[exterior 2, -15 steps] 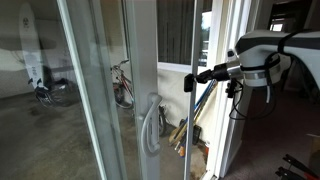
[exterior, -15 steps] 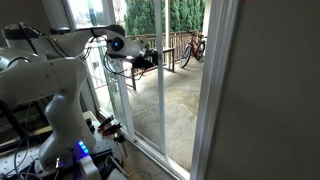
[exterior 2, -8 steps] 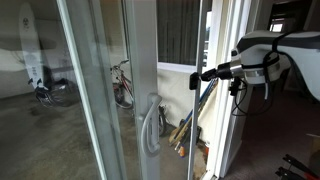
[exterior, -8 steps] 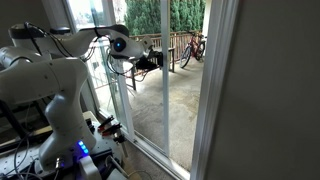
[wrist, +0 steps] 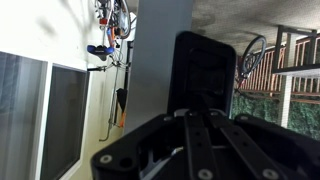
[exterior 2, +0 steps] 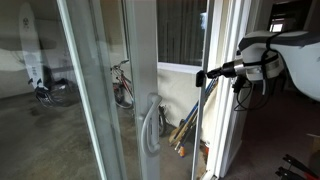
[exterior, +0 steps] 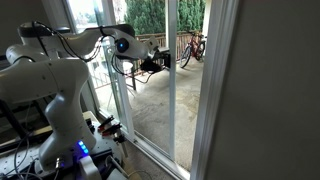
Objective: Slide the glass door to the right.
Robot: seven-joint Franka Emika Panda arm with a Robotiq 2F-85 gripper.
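While the white arm (exterior: 50,90) reaches in from the left in an exterior view, its fingers (exterior: 158,62) are fully closed with nothing between them, tips set against the slim white edge stile of the glass door (exterior: 170,110). Right of that stile a concrete patio (exterior: 185,105) shows, with a bicycle (exterior: 192,47) by the railing and the broad white jamb (exterior: 215,90) at far right.

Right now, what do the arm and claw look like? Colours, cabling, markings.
The arm is glossy white with rounded links and dark joint seams, plus a black-centred round cap near the wrist. The claw is matte black and boxy; the wrist view shows linkage bars and screws. Black cables loop under the wrist. No legible markings.
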